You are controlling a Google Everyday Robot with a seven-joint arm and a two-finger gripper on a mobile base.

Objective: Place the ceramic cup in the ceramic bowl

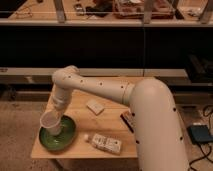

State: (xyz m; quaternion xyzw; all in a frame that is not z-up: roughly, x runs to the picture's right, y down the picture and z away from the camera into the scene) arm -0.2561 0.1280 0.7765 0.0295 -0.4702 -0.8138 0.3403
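The ceramic cup (50,123) is whitish and tapered, with its mouth up. It is at the ceramic bowl (68,136), a wide green dish at the table's front left. My gripper (56,113) reaches down from the white arm and is letting go of the cup. The cup's base sits low inside the bowl's outline; I cannot tell if it touches the bowl.
A flat white block (94,106) lies mid-table. A dark bar (127,121) lies to the right, partly behind my arm. A white bottle lying on its side (102,143) is near the front edge. The wooden table (80,112) ends close by the bowl on the left.
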